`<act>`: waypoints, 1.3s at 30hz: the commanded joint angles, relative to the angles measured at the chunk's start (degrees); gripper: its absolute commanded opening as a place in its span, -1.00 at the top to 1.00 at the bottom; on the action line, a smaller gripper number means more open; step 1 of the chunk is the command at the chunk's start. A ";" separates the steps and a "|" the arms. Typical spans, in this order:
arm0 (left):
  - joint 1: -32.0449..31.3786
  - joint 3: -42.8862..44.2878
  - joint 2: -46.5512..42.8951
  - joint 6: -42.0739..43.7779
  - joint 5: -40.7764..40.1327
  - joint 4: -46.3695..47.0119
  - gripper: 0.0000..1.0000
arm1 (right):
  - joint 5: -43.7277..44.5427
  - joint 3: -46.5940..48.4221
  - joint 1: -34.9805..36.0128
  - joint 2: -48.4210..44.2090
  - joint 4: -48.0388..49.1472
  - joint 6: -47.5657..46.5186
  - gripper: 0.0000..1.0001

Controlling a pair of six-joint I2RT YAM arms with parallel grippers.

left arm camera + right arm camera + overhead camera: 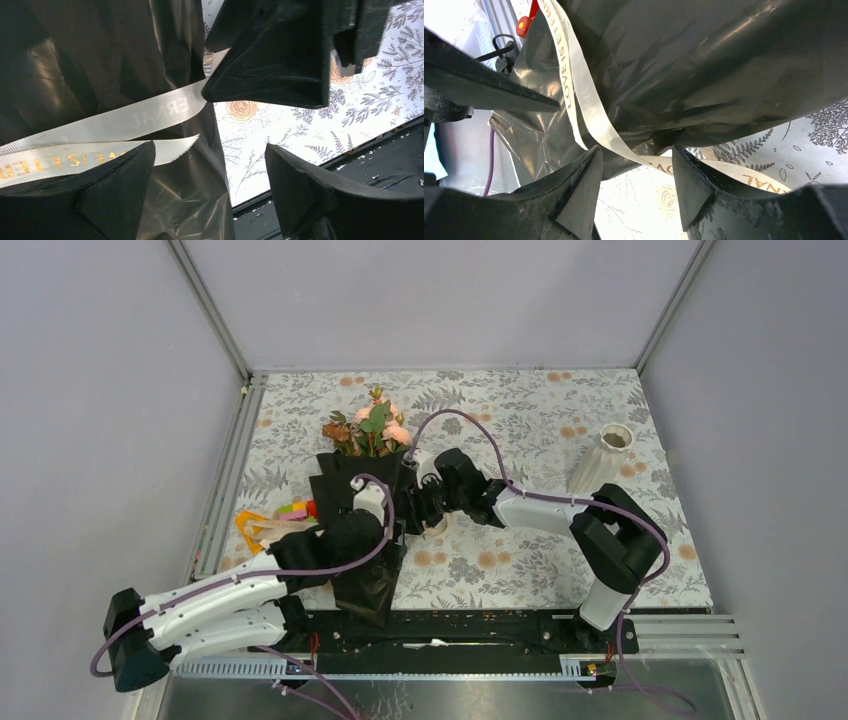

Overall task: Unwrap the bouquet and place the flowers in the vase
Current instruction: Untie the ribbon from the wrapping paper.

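Pose: left claw (209, 150) low over bouquet (340, 480), wide open, empty | right claw (636, 150) opposite, part-open astride ribbon (574, 85), no grip

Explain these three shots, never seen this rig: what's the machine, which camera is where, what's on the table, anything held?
It is two robot arms bolted at the near edge of a table, each ending in a two-finger end effector. The wide picture comes from a fixed camera above and behind them. The other two come from cameras on the wrists. On the table's floral cloth lie the bouquet, its flowers poking from black wrapping paper, a white vase at the far right, and a colourful toy at the left. The left end effector is open at the paper's edge. The right end effector is open too, the cream ribbon running between its fingers, not pinched. Nothing is held.
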 commanded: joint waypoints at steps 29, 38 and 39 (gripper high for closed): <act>-11.68 3.28 7.91 -19.85 -23.57 -8.53 -0.88 | -3.72 3.29 1.22 2.88 0.19 -1.93 0.13; -9.68 2.29 10.26 -19.39 -22.70 -5.01 -0.84 | -3.99 3.78 1.45 3.35 -0.26 -2.06 0.31; -9.35 2.02 10.31 -19.21 -22.75 -4.59 -0.81 | -4.13 3.90 1.47 3.45 -0.25 -2.02 0.32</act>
